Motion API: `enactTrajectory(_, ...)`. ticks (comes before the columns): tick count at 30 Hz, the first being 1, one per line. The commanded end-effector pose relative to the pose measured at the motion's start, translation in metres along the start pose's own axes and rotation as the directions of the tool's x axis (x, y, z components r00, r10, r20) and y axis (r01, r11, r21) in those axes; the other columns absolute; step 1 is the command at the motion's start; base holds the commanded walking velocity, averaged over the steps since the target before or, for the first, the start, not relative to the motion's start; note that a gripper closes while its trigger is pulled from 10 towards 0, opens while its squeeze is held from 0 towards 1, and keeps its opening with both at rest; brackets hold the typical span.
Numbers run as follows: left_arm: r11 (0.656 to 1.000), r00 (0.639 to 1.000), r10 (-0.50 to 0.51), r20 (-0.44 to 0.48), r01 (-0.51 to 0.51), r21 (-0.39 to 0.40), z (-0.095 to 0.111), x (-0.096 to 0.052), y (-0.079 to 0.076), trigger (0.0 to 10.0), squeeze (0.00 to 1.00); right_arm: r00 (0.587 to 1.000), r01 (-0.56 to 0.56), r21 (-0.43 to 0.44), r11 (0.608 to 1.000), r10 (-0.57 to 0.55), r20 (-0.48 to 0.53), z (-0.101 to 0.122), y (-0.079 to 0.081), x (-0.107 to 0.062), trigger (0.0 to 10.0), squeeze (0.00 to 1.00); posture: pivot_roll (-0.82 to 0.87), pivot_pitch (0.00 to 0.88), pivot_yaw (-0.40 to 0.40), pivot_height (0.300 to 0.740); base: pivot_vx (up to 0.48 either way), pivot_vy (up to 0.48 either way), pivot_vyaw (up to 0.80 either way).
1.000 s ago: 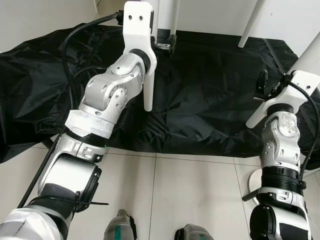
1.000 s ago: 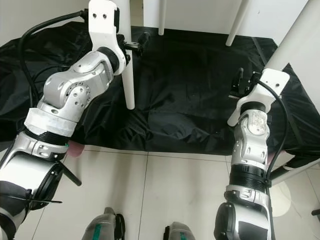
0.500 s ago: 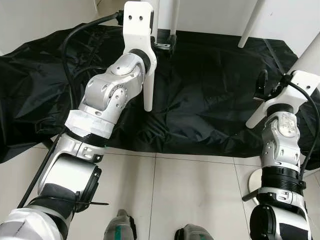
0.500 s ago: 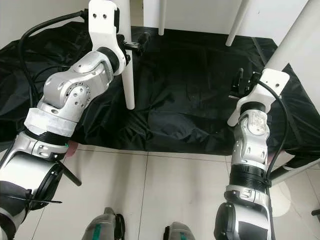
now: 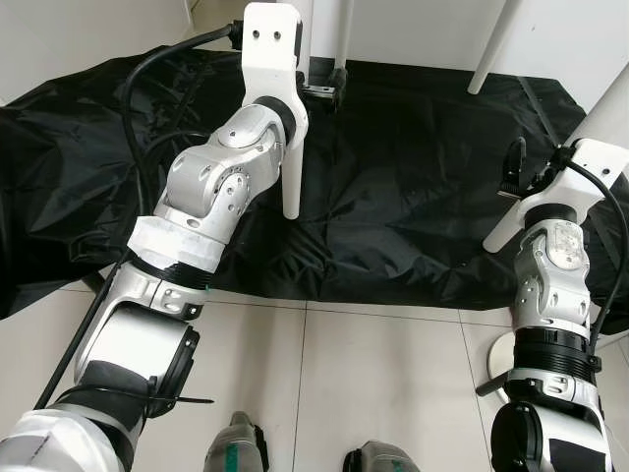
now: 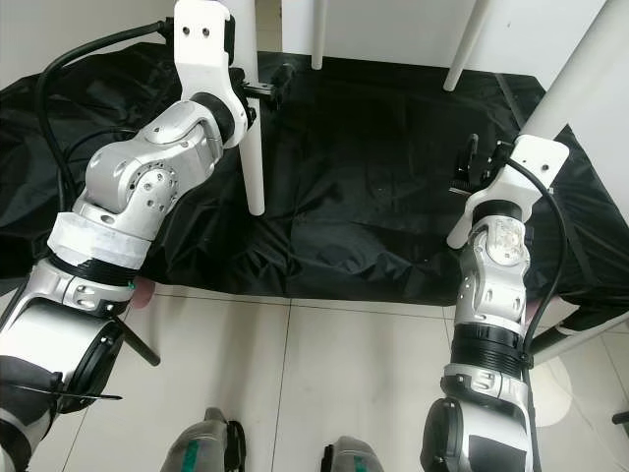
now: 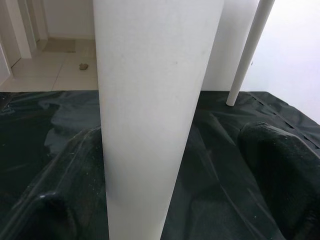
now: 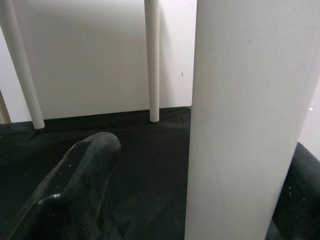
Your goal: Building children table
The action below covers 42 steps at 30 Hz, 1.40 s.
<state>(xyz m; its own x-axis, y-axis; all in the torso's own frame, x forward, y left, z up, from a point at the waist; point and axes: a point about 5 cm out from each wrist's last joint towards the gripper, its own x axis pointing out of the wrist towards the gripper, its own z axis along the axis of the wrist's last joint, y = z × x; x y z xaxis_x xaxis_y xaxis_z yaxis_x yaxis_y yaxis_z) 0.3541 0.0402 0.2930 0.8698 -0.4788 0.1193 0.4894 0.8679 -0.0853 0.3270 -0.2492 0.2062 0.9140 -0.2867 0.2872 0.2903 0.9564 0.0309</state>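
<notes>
Hidden: the table top is cut off above the head views, so I cannot tell how the legs meet it. My left arm covers the upper stretch of the near left leg.
Left gripper: raised at the near left leg; in my left wrist view the leg stands between the two black fingers, one on each side. My jaws are around it, but I cannot tell whether the pads press on it.
Right gripper: up at the near right leg, which slants and runs out of frame at the upper right. In my right wrist view that leg lies between my fingers, jaws around it; contact is hard to make out.
Far legs: two more white legs, the far left leg and the far right leg, stand behind, their tops cut off.
Ground: a crumpled black sheet lies under all four legs, spread over pale floor tiles.
Foot of near left leg: its rounded end shows against the sheet; whether it rests on it I cannot tell.
In the way: a black cable loops off my left arm across the sheet.
Below: my feet stand on the tiles, well apart from the sheet.
</notes>
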Motion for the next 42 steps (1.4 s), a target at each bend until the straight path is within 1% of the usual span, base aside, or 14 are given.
enactTrajectory(1,0.984,0.983,-0.180,0.036,0.180,0.004,0.011,0.003,-0.032,10.0,1.00,0.993,-0.084,0.035,0.996,0.086,-0.075,-0.015,0.023,-0.003,10.0,0.00,0.03,0.166,0.026,0.740,0.000,0.000,0.00)
enactTrajectory(13,0.984,0.983,-0.180,0.036,0.180,0.004,0.011,0.003,-0.032,10.0,1.00,0.993,-0.084,0.035,0.996,0.086,-0.075,-0.015,0.023,-0.003,10.0,0.00,0.03,0.166,0.026,0.740,0.000,0.000,0.00)
enactTrajectory(14,0.984,0.984,-0.177,0.034,0.176,0.024,0.009,0.002,-0.030,10.0,1.00,0.992,-0.100,0.039,0.994,0.103,-0.073,-0.015,0.024,-0.003,10.0,0.00,0.03,0.000,0.000,0.740,0.000,0.000,0.00)
enactTrajectory(15,0.985,0.986,-0.157,0.056,0.152,0.077,-0.011,-0.025,-0.009,10.0,0.00,0.975,-0.216,0.047,0.975,0.218,-0.047,-0.013,0.034,-0.017,10.0,0.00,0.02,0.000,0.000,0.740,0.000,0.000,0.00)
enactTrajectory(16,0.985,0.986,-0.157,0.056,0.152,0.077,-0.011,-0.025,-0.009,10.0,0.00,0.975,-0.216,0.047,0.975,0.218,-0.047,-0.013,0.034,-0.017,10.0,0.00,0.02,0.000,0.000,0.740,0.000,0.000,0.00)
enactTrajectory(17,0.982,0.986,-0.153,0.064,0.144,0.119,-0.024,-0.047,0.001,10.0,0.00,0.952,-0.304,0.056,0.951,0.306,-0.028,-0.012,0.042,-0.028,10.0,0.00,0.02,0.000,0.000,0.740,0.000,0.000,0.00)
enactTrajectory(18,0.982,0.986,-0.153,0.064,0.144,0.119,-0.024,-0.047,0.001,10.0,0.00,0.952,-0.304,0.056,0.951,0.306,-0.028,-0.012,0.042,-0.028,10.0,0.00,0.02,0.000,0.000,0.740,0.000,0.000,0.00)
enactTrajectory(19,0.978,0.986,-0.155,0.066,0.144,0.147,-0.032,-0.063,0.006,10.0,0.00,0.932,-0.361,0.063,0.930,0.362,-0.015,-0.011,0.048,-0.036,10.0,0.00,0.02,0.000,0.000,0.740,0.000,0.000,0.00)
enactTrajectory(21,0.978,0.986,-0.155,0.066,0.144,0.147,-0.032,-0.063,0.006,10.0,0.00,0.932,-0.361,0.063,0.930,0.362,-0.015,-0.011,0.048,-0.036,10.0,0.00,0.02,0.000,0.000,0.740,0.000,0.000,0.00)
enactTrajectory(22,0.976,0.986,-0.157,0.065,0.144,0.164,-0.036,-0.072,0.008,10.0,0.00,0.920,-0.390,0.067,0.919,0.391,-0.009,-0.010,0.051,-0.040,10.0,0.00,0.02,0.000,0.000,0.740,0.000,0.000,0.00)
enactTrajectory(34,0.975,0.986,-0.150,0.068,0.137,0.172,-0.036,-0.073,0.009,10.0,0.00,0.916,-0.400,0.069,0.914,0.402,-0.013,-0.011,0.052,-0.041,10.0,0.00,0.02,0.000,0.000,0.740,0.000,0.000,0.00)
enactTrajectory(38,0.974,0.986,-0.159,0.056,0.147,0.175,-0.041,-0.083,0.007,10.0,0.00,0.924,-0.382,0.062,0.922,0.383,-0.002,-0.011,0.047,-0.047,10.0,0.00,0.01,0.000,0.000,0.740,0.000,0.000,0.00)
enactTrajectory(40,0.969,0.981,-0.188,0.039,0.179,0.172,-0.050,-0.099,0.003,10.0,0.00,0.952,-0.307,0.098,0.947,0.307,0.016,-0.010,0.037,-0.049,10.0,0.00,0.01,0.000,0.000,0.740,0.000,0.000,0.00)
enactTrajectory(42,0.967,0.980,-0.199,0.019,0.193,0.168,-0.056,-0.106,0.003,10.0,0.00,0.964,-0.267,0.114,0.957,0.266,0.020,-0.009,0.030,-0.049,10.0,0.00,0.01,0.000,0.000,0.740,0.000,0.000,0.00)
